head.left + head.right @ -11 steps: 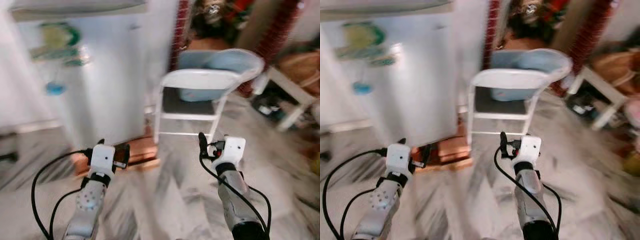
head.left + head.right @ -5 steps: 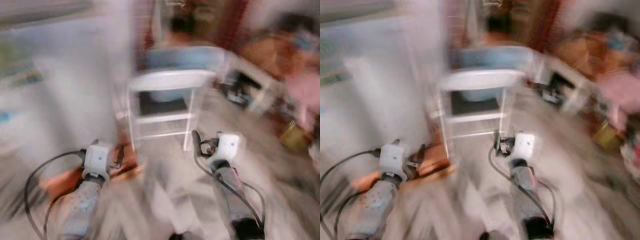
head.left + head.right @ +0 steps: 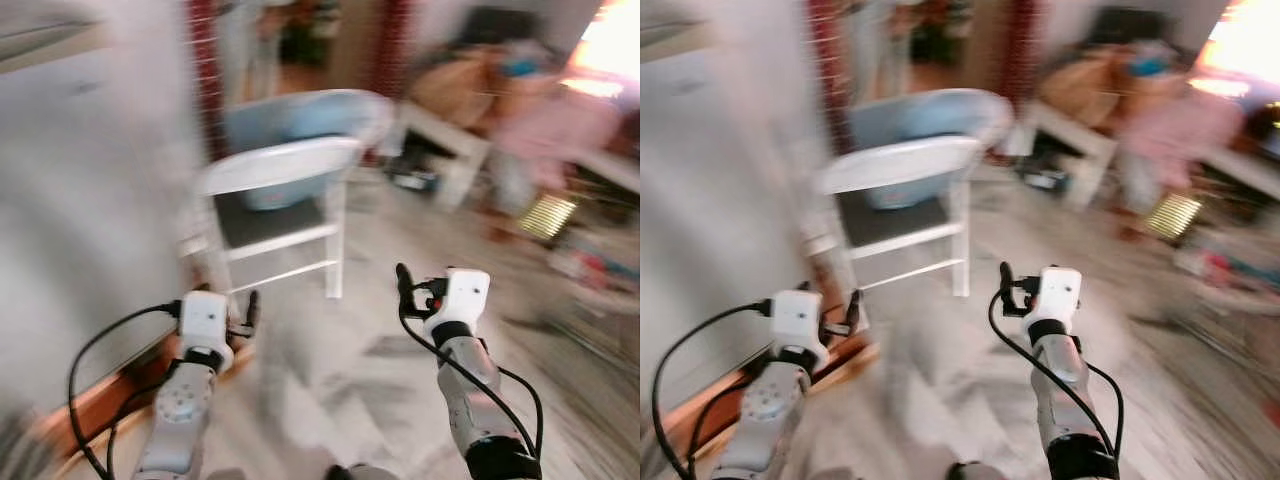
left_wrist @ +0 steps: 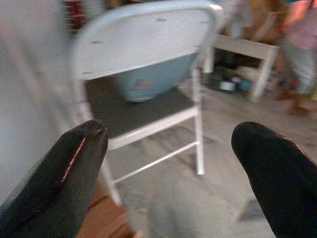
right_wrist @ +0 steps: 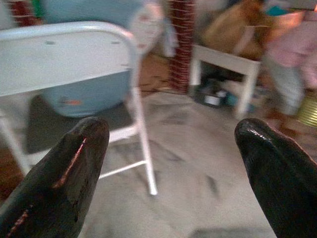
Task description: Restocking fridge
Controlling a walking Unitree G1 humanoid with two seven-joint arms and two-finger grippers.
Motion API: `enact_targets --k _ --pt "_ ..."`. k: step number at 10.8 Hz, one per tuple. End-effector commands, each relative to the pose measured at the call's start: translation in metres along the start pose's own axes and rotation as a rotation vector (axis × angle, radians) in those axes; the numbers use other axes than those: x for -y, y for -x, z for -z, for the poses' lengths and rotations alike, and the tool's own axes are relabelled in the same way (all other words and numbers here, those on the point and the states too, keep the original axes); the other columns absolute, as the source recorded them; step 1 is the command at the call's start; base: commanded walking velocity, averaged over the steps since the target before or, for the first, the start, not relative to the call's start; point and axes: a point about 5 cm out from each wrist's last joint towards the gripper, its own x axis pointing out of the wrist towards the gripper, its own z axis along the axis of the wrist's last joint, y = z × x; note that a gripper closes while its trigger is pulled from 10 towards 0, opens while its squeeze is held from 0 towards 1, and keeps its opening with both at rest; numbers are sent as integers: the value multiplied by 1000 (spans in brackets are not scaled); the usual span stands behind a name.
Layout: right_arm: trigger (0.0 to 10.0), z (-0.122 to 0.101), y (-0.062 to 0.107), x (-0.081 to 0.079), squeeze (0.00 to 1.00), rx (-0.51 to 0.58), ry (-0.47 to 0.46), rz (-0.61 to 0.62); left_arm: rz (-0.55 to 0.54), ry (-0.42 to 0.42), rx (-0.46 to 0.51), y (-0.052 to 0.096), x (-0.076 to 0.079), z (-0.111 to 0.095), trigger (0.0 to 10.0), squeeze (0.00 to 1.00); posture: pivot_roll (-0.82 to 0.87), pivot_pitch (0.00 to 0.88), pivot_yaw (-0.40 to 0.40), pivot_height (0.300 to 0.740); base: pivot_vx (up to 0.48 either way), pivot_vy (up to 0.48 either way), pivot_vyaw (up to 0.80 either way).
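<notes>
Both grippers, left (image 3: pixel 250 312) and right (image 3: pixel 402 285), hang with jaws released over the marble floor (image 3: pixel 340 370). A white chair (image 3: pixel 275 200) holding a blue tub (image 3: pixel 300 125) stands ahead.

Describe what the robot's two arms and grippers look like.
Both arms are silver, each ending in a white boxy wrist block with a black cable looping back along the forearm. The left gripper and right gripper each have two long black fingers, rounded at the tips, with a thin reddish line along the left one.

White chair (image 4: pixel 143 44) looked like smooth painted metal. Floor (image 3: pixel 380 360) looked like grey veined stone. Pincer fingers (image 5: pixel 74 168) were glossy black.
</notes>
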Motion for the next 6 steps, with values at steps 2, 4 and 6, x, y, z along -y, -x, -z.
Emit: enact_targets --k 2,4,6 --pt "10000 0 0 3 0 -4 3 7 -10 -6 -4 0 -3 -1 10000 0 167 24 -58 740 0 463 0" --pt "10000 1 0 2 0 -5 5 8 4 -39 -5 0 -3 -2 10000 0 168 29 -54 740 0 437 0" --pt "10000 1 0 2 0 -6 5 11 1 -36 -3 0 -3 -3 10000 0 171 32 -49 740 0 304 0"
